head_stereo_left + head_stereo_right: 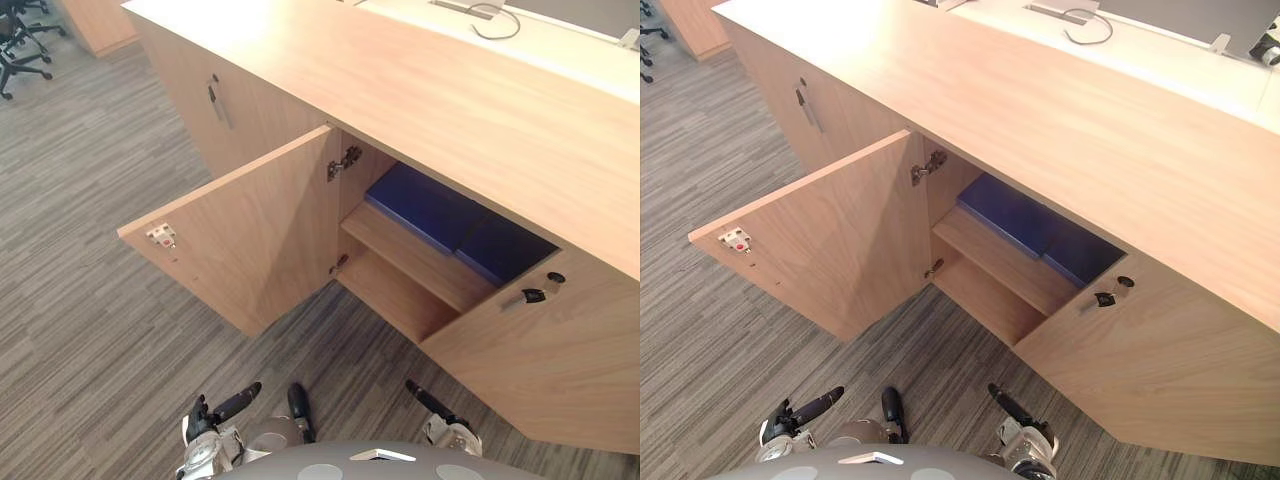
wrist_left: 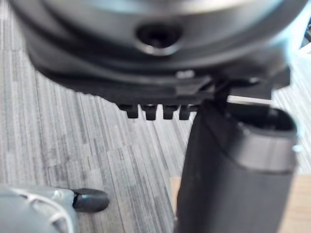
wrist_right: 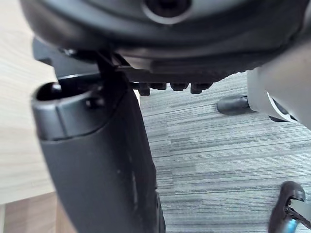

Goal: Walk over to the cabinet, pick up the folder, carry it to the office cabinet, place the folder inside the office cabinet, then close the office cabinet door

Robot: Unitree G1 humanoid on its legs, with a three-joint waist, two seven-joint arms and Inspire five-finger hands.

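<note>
The wooden office cabinet [image 1: 420, 90] stands in front of me with its left door [image 1: 250, 230] swung wide open toward me. A blue folder [image 1: 428, 205] lies flat on the upper shelf [image 1: 410, 255] inside, with a darker blue part [image 1: 505, 248] beside it on the right. The lower shelf is bare. My left hand [image 1: 232, 405] hangs low over the carpet, fingers [image 2: 155, 112] relaxed and holding nothing. My right hand [image 1: 430, 402] also hangs low near the shut right door [image 1: 560, 360], fingers straight and empty, thumb [image 3: 97, 160] loose.
The right door carries a dark handle [image 1: 525, 297] and a lock [image 1: 555, 278]. A further shut door with a metal handle [image 1: 216, 100] is to the left. Office chairs [image 1: 20, 45] stand far left. A cable [image 1: 495, 25] lies on the countertop. Striped grey carpet [image 1: 90, 330] spreads around the open door.
</note>
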